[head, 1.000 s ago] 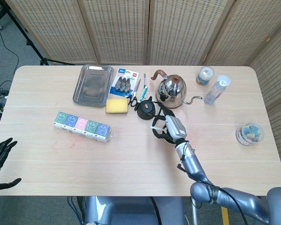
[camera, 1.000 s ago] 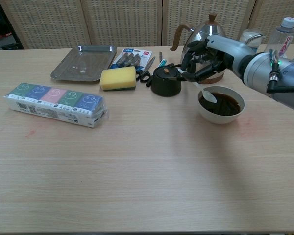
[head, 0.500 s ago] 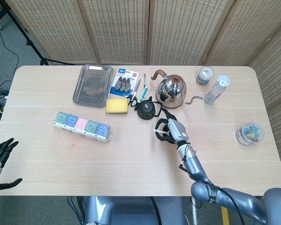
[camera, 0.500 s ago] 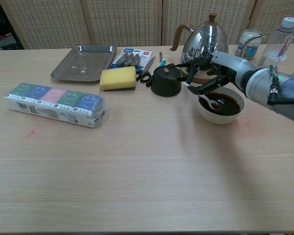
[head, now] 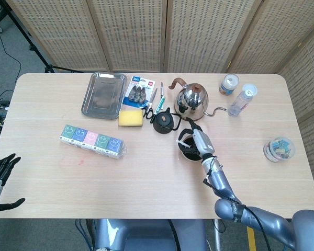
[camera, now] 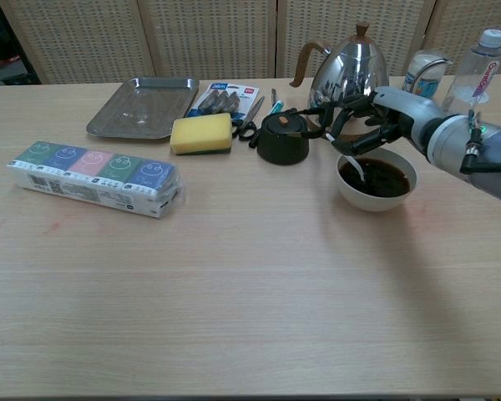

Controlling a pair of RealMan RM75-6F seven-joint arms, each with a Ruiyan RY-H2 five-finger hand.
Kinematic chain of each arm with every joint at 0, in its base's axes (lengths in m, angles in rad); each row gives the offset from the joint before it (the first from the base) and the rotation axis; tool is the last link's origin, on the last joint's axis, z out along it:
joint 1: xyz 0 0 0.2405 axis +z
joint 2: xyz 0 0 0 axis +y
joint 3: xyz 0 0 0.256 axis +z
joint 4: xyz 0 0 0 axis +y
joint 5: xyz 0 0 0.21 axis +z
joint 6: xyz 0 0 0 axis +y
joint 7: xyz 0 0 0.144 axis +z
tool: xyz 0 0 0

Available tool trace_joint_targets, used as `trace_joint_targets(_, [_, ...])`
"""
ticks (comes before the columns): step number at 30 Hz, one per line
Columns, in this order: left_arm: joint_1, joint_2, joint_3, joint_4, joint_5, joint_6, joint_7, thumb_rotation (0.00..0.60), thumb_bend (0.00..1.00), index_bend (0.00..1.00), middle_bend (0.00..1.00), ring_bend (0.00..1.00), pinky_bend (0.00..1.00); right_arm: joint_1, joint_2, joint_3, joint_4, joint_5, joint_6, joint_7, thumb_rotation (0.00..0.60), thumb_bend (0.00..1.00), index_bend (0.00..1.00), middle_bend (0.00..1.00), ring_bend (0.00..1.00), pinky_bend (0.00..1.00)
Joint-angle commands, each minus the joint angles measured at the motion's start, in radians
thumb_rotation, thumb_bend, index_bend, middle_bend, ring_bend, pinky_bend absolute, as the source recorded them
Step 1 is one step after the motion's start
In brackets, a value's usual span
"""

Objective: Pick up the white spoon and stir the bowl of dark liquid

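A white bowl (camera: 377, 195) of dark liquid (camera: 384, 178) stands right of centre on the table, in front of the kettle. My right hand (camera: 361, 124) hovers over the bowl's far left rim and holds the white spoon (camera: 353, 162), whose tip dips into the liquid at the left side. From the head view the right hand (head: 195, 139) covers much of the bowl (head: 186, 152). My left hand (head: 1, 179) hangs off the table's left edge, fingers spread, holding nothing.
A small black teapot sits just left of the bowl, a steel kettle (camera: 347, 71) behind it. Sponge (camera: 201, 134), scissors (camera: 250, 121), metal tray (camera: 144, 107), tissue packs (camera: 93, 176), water bottle (camera: 478, 67), jar (camera: 422, 70) and clip tub (head: 279, 148) lie around.
My right hand has shifted right over the bowl, and the spoon has come down from above the liquid to stand steeply at the left rim. The left hand stays put.
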Motion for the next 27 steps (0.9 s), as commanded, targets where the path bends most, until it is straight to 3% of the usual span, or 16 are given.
trace_joint_targets(1, [0.001,-0.002,0.0,-0.002,0.002,0.002,0.006,0.6,0.0,0.0,0.0,0.0,0.0,-0.013,0.018,0.0,-0.01,-0.01,0.008,0.013,0.6,0.52,0.61,0.0,0.0,0.0])
trace_joint_targets(15, [0.003,-0.009,0.004,-0.013,0.01,0.006,0.035,0.6,0.0,0.0,0.0,0.0,0.0,-0.08,0.111,-0.029,-0.142,-0.022,0.031,0.034,0.6,0.52,0.61,0.0,0.0,0.0])
trace_joint_targets(27, [0.001,-0.005,0.0,-0.008,0.004,0.005,0.019,0.6,0.0,0.0,0.0,0.0,0.0,-0.049,0.082,-0.033,-0.163,-0.018,0.021,-0.004,0.6,0.54,0.61,0.0,0.0,0.0])
